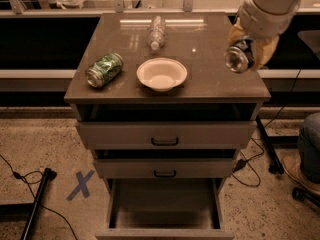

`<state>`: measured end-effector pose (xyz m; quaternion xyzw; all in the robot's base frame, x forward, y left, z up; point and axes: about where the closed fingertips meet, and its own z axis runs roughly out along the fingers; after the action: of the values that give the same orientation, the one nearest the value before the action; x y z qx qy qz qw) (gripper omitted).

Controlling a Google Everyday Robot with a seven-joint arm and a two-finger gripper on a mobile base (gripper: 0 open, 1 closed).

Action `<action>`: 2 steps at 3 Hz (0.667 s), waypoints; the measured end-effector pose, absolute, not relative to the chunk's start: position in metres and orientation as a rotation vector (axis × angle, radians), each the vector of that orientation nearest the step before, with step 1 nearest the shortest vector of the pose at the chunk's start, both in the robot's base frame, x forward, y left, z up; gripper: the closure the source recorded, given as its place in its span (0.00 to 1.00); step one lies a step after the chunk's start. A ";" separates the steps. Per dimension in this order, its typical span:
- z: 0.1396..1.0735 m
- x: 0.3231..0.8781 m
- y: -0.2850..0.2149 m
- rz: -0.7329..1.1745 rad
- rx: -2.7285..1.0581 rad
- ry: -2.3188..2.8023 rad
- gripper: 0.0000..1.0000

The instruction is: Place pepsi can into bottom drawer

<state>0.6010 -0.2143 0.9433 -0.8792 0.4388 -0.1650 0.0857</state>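
My gripper [243,48] is at the right of the cabinet top, shut on the pepsi can [238,57]. The can is held lifted off the top, tilted on its side, with its silver end facing the camera; its blue side is mostly hidden between the yellowish fingers [266,49]. The bottom drawer [165,209] is pulled open at the foot of the cabinet, a wide box with a plain flat inside and nothing in it. It lies well below and to the left of the can.
On the cabinet top [210,79] are a green patterned can [104,69] on its side at the left, a white bowl [162,74] in the middle and a clear plastic bottle [157,32] at the back. Two upper drawers [165,134] are shut. Cables and a pole [35,204] lie on the floor left.
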 end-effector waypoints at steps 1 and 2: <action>0.923 0.556 -0.253 -0.516 -2.480 1.662 1.00; 0.923 0.558 -0.251 -0.511 -2.450 1.691 1.00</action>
<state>0.5583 -0.2510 0.9234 -0.8096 0.5588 -0.1690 0.0604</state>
